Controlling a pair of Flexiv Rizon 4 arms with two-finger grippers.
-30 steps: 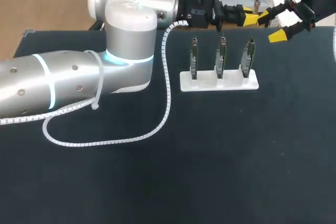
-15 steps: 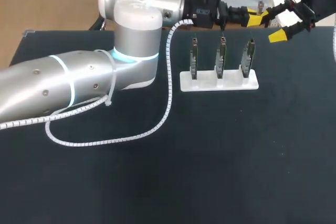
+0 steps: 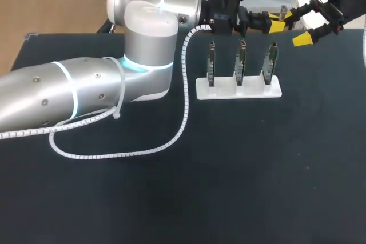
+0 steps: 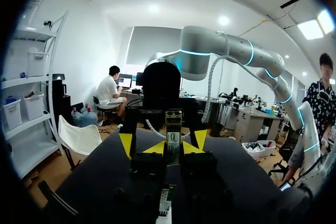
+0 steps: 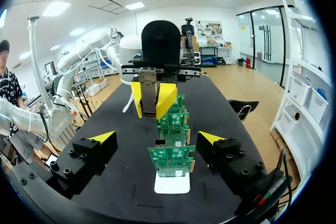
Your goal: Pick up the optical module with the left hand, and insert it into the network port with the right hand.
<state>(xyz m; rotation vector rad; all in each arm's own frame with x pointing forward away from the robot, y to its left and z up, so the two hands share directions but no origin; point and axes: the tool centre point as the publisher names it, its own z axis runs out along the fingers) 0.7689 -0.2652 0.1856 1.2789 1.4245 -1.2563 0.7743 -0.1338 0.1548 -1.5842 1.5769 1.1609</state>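
Left arm: it crosses the dark table [image 3: 229,187] from the left, a white spiral cable [image 3: 184,107] trailing beside it.
Stand: a white stand [image 3: 251,91] holds 3 upright circuit boards [image 3: 241,61] in a row, lower than the 2 grippers. I cannot tell which network port is meant.
Left gripper [image 3: 277,26]: over the far end of the row, clenched on the optical module [image 4: 173,142], which stands upright between its yellow tips.
Right gripper [image 3: 297,27]: at the far right corner, facing the left one, jaws spread and empty.
Change: over 1 second the left arm's elbow and wrist swing right and the gripper dips slightly. The right gripper does not move.
Meaning: pickup looks done, and the module is being presented for handover. The right-hand grasp and the insertion are not yet begun.
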